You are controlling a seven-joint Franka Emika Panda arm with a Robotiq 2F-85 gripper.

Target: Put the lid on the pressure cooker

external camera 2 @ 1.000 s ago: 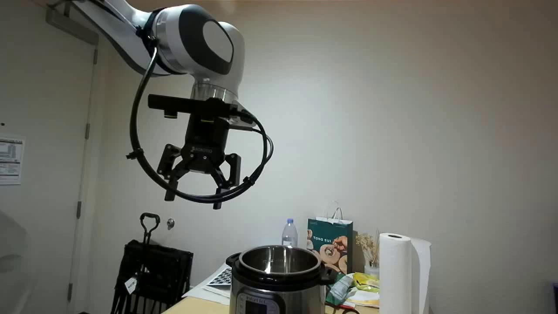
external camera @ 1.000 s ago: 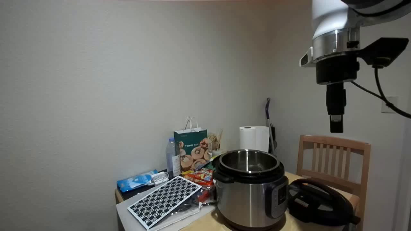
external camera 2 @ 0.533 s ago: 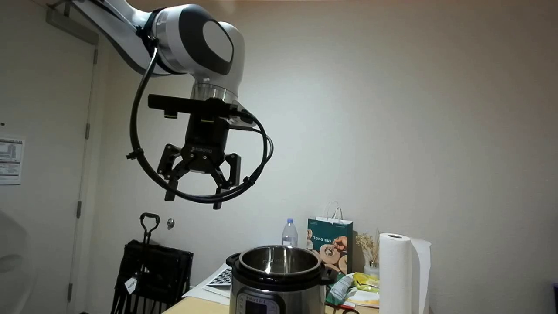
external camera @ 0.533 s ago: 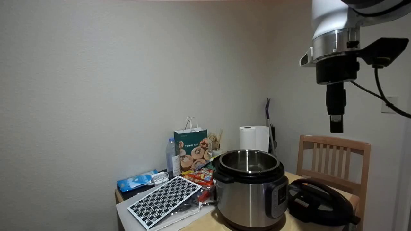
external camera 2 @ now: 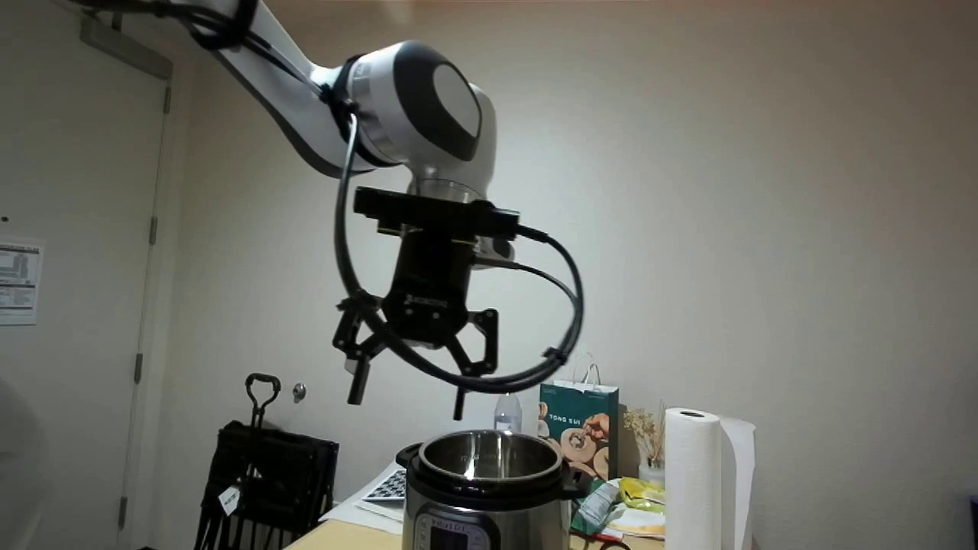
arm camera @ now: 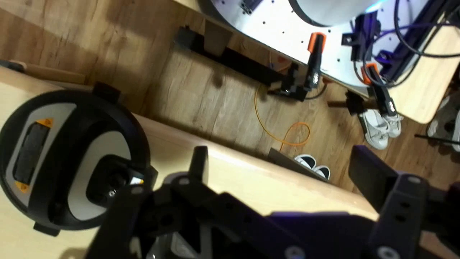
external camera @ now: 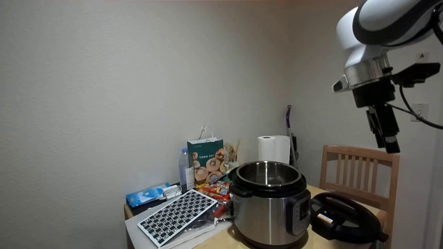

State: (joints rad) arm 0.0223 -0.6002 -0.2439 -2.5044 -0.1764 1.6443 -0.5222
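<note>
The black domed lid (external camera: 346,224) with its raised arched handle lies right of the pressure cooker (external camera: 268,218) in an exterior view. The lid also shows at the left of the wrist view (arm camera: 81,144). The steel cooker stands uncovered, its inner pot visible; it also shows in an exterior view (external camera 2: 489,493), where the lid is out of view. My gripper (external camera 2: 408,409) is open and empty, high above the table. In an exterior view the gripper (external camera: 387,148) hangs tilted above the lid's right side. In the wrist view the gripper (arm camera: 277,158) has its fingers wide apart, right of the lid.
A wooden chair (external camera: 360,173) stands behind the lid. A paper-towel roll (external camera 2: 691,481), a green paper bag (external camera 2: 578,428), a bottle (external camera: 185,169), snack packets and a checkered board (external camera: 178,217) are around the cooker. The table edge (arm camera: 251,160) runs close by the lid.
The arm has moved lower and shifted to the right in both exterior views, and the gripper has tilted. The gripper stays open. The lid and cooker have not moved.
</note>
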